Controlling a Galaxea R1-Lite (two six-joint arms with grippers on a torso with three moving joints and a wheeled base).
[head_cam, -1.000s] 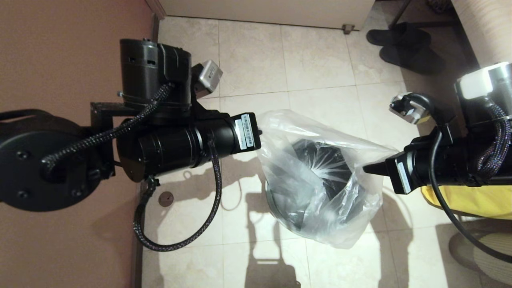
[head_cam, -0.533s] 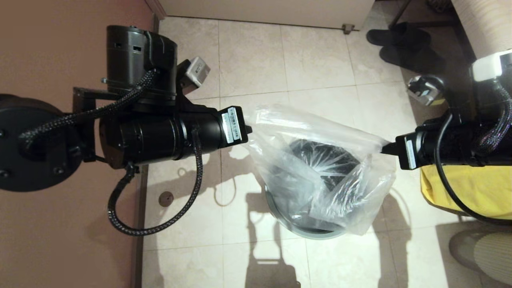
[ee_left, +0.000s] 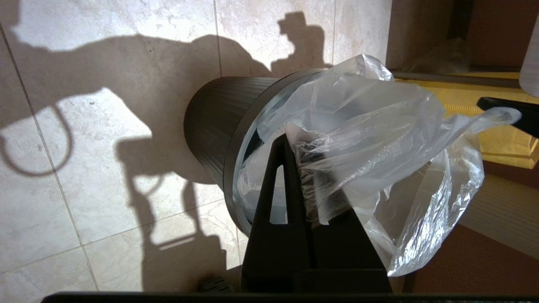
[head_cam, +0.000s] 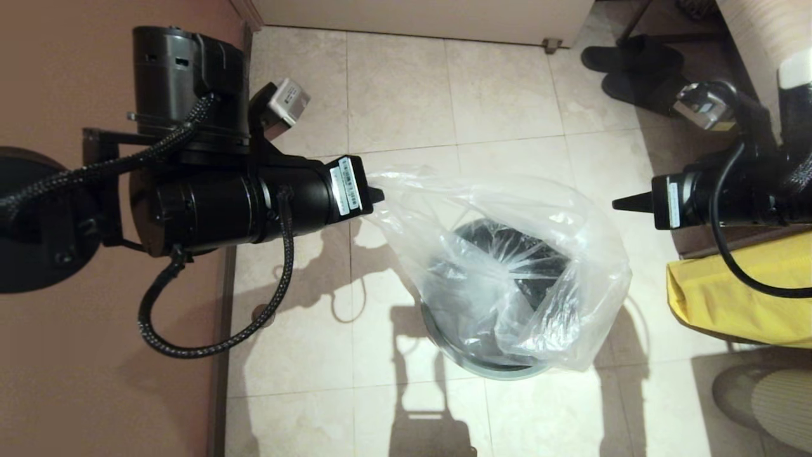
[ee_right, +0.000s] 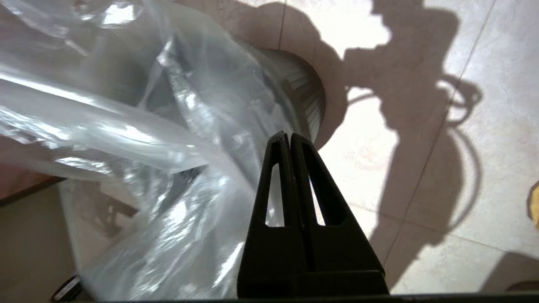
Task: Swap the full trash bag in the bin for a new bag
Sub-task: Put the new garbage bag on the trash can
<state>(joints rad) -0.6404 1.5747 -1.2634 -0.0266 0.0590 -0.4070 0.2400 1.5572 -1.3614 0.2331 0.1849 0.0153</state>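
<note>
The bin (head_cam: 458, 359) stands on the tiled floor, its black ribbed inside showing through the new bag (head_cam: 507, 254). This clear crinkly bag is draped over the bin's mouth and hangs down its right side. My left gripper (head_cam: 375, 193) is shut on the bag's left edge and holds it up to the left of the bin. The left wrist view shows plastic bunched between its fingers (ee_left: 281, 168), in front of the bin (ee_left: 210, 122). My right gripper (head_cam: 616, 204) hangs right of the bin, shut, its tip apart from the bag. Nothing sits between its fingertips (ee_right: 289, 135); the bag (ee_right: 126, 126) lies beside them.
A yellow sack (head_cam: 736, 292) lies at the right under my right arm. Black slippers (head_cam: 641, 70) sit at the far right. A brown wall (head_cam: 95, 393) runs along the left. A pale ribbed object (head_cam: 783, 406) is at the lower right corner.
Both arms moved apart and farther away. The bag's right edge came away from my right gripper and sagged over the bin. The bin's near rim is now uncovered.
</note>
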